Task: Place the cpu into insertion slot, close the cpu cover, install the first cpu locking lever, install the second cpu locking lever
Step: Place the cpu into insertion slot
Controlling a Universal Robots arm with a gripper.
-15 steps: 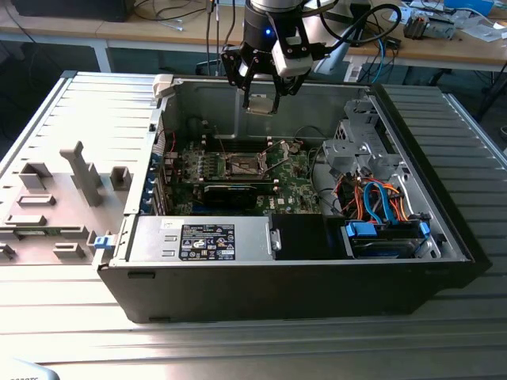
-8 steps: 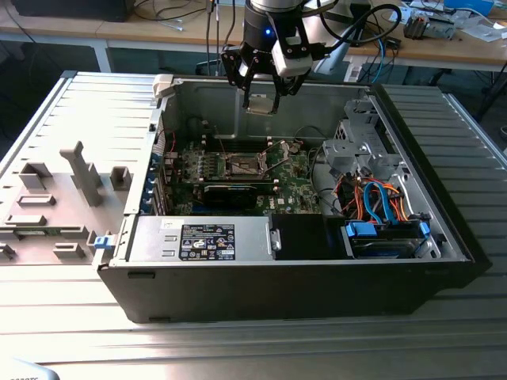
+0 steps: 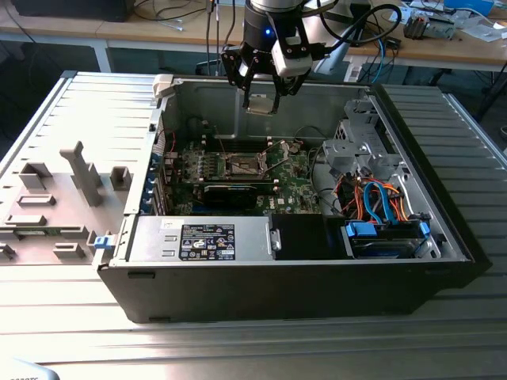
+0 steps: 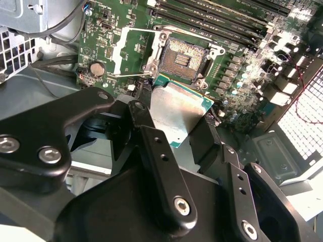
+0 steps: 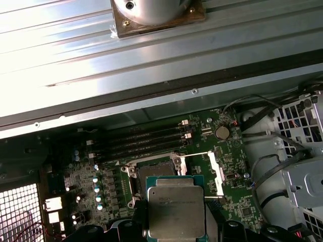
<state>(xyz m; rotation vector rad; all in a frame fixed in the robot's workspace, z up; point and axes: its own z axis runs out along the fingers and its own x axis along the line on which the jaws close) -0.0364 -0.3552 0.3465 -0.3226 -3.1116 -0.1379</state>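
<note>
My gripper (image 3: 261, 101) hangs above the open computer case, shut on the cpu (image 3: 261, 104), a thin square chip with a silver-grey top. In both wrist views the cpu (image 4: 173, 112) (image 5: 176, 212) sits clamped between the black fingers (image 4: 151, 138), above the motherboard. Below it lies the insertion slot (image 4: 184, 57) (image 3: 243, 165), a dark square socket with a silver border, with nothing in it. Its far part (image 5: 154, 169) shows past the chip's edge. The cpu cover (image 4: 132, 49) (image 5: 203, 170), a silver frame, is swung open beside the slot.
Long memory slots (image 4: 217, 20) (image 5: 146, 138) run beside the socket. A long black card (image 3: 230, 192) lies across the green board (image 3: 293, 186). Orange and blue cables (image 3: 380, 202) and a metal drive cage (image 3: 356, 146) fill the exterior view's right. The case wall (image 3: 214, 99) stands behind.
</note>
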